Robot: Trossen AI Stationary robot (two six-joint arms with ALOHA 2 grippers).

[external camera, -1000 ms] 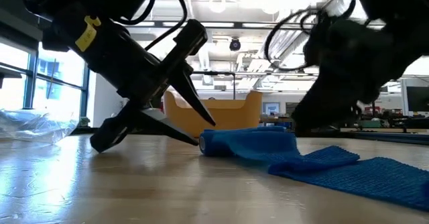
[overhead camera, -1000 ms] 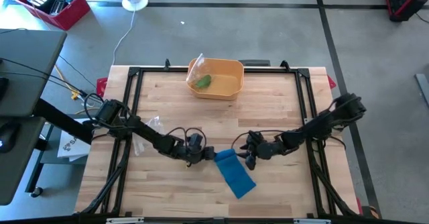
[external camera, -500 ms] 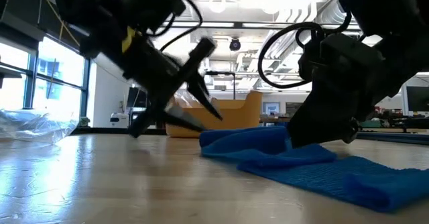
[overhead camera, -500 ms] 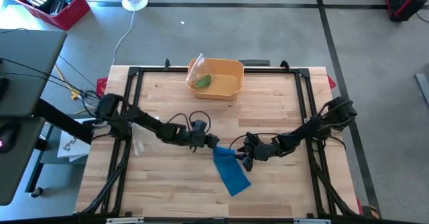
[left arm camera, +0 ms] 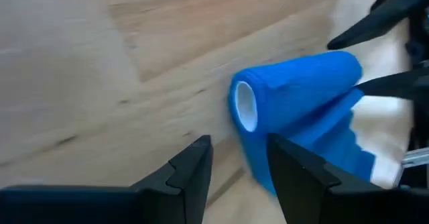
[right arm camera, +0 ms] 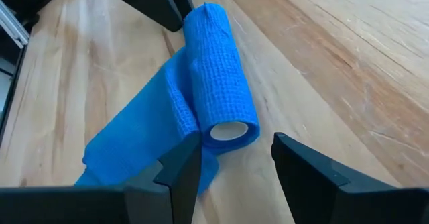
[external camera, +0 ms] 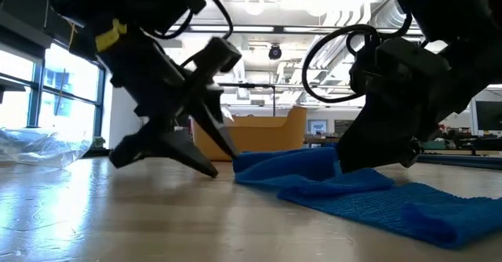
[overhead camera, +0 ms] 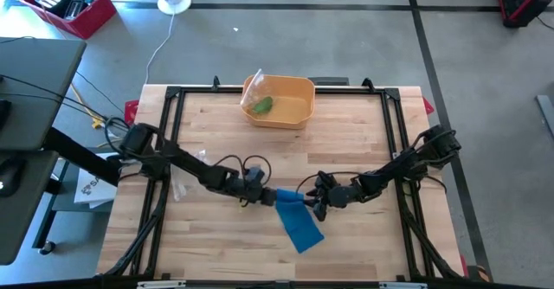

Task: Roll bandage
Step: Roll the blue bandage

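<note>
My left end effector [overhead camera: 260,197] sits low over the surface [overhead camera: 216,133] with its fingers [left arm camera: 191,167] spread, aimed at one open end of the blue bandage roll [overhead camera: 290,199] and just short of touching it. My right end effector [overhead camera: 317,204] faces the opposite end of the roll, fingers [right arm camera: 301,163] likewise spread and holding nothing, its tips just beside the white core. The roll lies on its side between the two end effectors, near the middle of the surface toward the front edge. Its unrolled tail [overhead camera: 303,230] trails flat across the wood. An orange bin [overhead camera: 281,101] stands well apart at the far edge, and clear plastic wrap [overhead camera: 186,175] lies near my left arm.
</note>
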